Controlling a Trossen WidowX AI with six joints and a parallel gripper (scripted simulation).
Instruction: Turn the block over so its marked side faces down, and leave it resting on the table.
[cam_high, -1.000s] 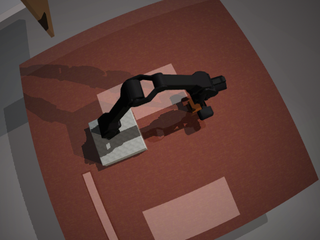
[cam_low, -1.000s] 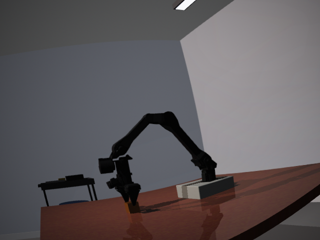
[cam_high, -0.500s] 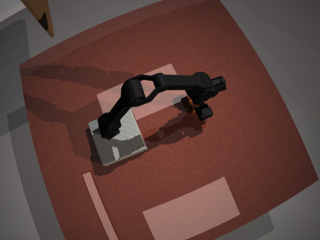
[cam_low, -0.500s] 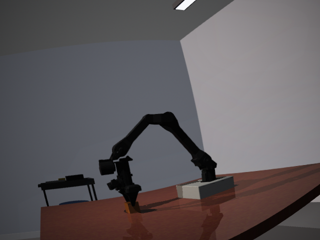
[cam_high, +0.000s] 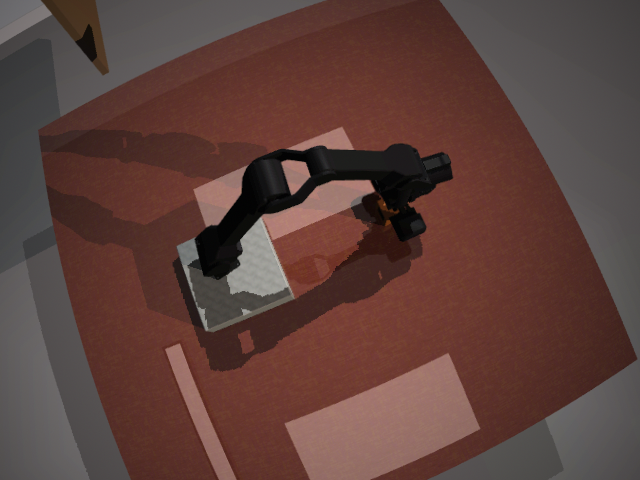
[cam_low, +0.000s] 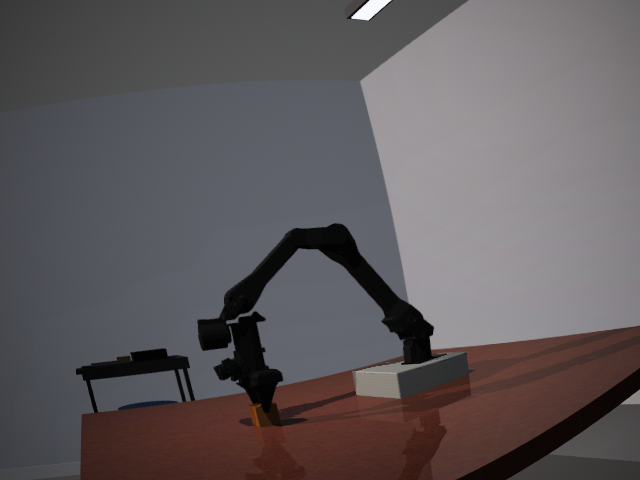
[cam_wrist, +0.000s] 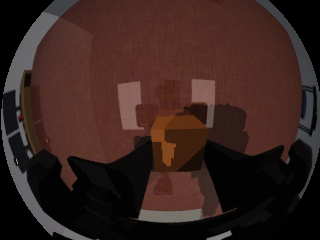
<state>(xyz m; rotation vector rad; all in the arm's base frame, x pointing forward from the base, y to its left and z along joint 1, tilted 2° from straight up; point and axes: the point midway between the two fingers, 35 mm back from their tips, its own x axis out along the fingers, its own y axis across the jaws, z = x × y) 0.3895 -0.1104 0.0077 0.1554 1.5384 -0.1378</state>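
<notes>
The orange block (cam_low: 264, 414) sits on the red-brown table, slightly tilted, with one edge raised. My gripper (cam_low: 264, 401) points straight down onto it and is shut on the block, the black fingers on two opposite sides. In the wrist view the block (cam_wrist: 178, 143) fills the gap between the fingers and shows orange faces, one lit and one in shadow. From above only a sliver of the block (cam_high: 385, 210) shows under the wrist. I cannot tell which face carries the mark.
The arm's grey base plate (cam_high: 235, 274) stands left of the block. Pale rectangles (cam_high: 382, 413) mark the table top. A small dark side table (cam_low: 135, 361) stands beyond the table's far edge.
</notes>
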